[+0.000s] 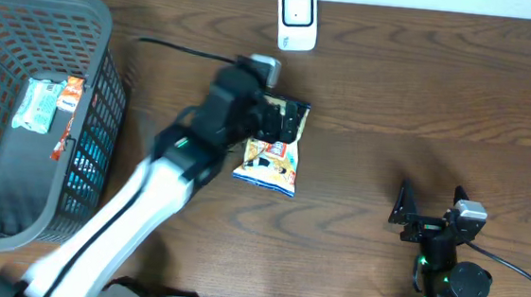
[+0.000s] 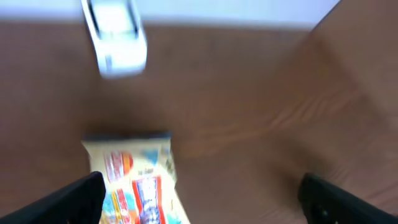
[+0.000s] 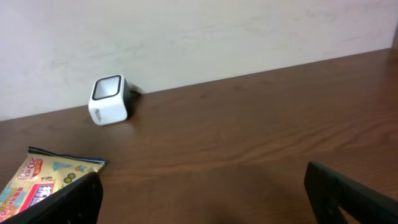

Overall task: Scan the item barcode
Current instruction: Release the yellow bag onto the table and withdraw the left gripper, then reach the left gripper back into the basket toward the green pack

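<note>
Far left: a grey plastic mesh basket (image 1: 68,5) holds a pale green wrapped packet (image 1: 36,104) and an orange-and-white sachet (image 1: 67,114). Centre: the left gripper (image 1: 285,122) hangs over the far end of a yellow-and-blue printed snack packet (image 1: 269,163), which lies flat on the brown wooden table (image 1: 422,94). Its jaws are spread wide, grasping nothing; finger contact cannot be determined. Beyond the packet, at the far table edge, stands a white box-shaped barcode scanner (image 1: 297,18). Right: the right gripper (image 1: 429,207) sits near the front edge, jaws wide apart, empty, well apart from the packet.
</note>
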### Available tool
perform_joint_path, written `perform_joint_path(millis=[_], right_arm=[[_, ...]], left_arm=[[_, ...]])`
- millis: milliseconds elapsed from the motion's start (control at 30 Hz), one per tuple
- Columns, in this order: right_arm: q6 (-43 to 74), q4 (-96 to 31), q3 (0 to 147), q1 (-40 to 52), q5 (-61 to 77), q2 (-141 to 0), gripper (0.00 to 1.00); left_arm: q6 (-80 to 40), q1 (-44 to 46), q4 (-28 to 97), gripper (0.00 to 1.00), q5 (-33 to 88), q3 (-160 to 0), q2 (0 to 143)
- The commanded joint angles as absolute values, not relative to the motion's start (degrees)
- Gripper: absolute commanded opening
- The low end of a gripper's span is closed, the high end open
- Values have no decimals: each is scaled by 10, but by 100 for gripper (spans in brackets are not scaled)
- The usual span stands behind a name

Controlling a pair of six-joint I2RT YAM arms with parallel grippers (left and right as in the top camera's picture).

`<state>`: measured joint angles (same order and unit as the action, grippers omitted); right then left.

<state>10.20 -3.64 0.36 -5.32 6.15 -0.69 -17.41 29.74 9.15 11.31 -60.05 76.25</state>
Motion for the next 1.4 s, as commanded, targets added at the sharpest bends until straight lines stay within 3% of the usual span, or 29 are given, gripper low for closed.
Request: perform_joint_path(millis=[0,267,500,1000,1367], right_arm=[[98,-39,3,-50,59,-4,99],[98,-39,3,-50,59,-4,99],[98,-39,3,-50,59,-4,99],[98,-39,3,-50,59,-4,99],[98,-39,3,-50,59,-4,99]], left_arm=[[-121,298,116,99,83,-602,668],[-37,298,146,98,74,-602,533],[-27,298,197,98,-44,-620,478],[5,296,345,98,-211,-785,521],[4,198,456,98,-234,-939,590]])
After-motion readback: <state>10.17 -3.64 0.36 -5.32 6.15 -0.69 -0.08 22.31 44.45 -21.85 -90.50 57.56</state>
